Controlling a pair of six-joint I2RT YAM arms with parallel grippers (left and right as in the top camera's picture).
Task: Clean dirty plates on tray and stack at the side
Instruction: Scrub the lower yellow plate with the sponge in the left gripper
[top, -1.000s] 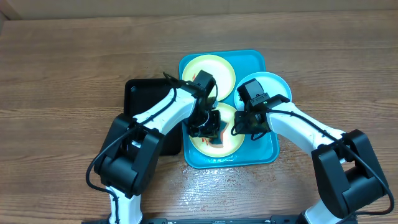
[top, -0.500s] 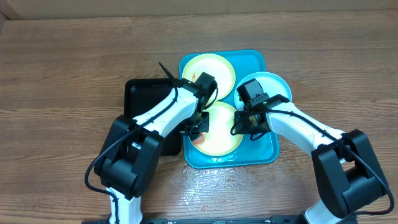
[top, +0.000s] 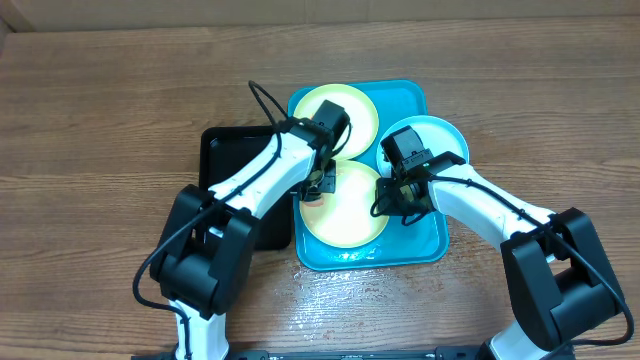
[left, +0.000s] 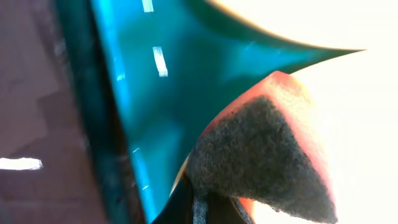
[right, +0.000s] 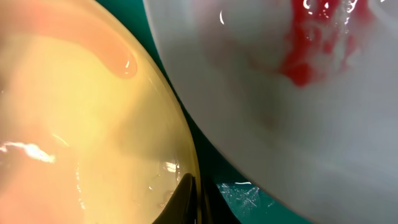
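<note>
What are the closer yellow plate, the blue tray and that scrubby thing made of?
The closer yellow plate looks like smooth, glossy plastic: light glints off its wet face. The blue tray seems shiny moulded plastic too, with bright reflections. The scrubby thing looks like a sponge: soft pinkish foam under a rough, fuzzy grey pad.

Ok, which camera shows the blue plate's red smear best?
Right wrist: the red smear sits close up on the white centre of the blue plate. Overhead, the right arm hides much of the plate, no smear seen; left wrist shows neither.
</note>
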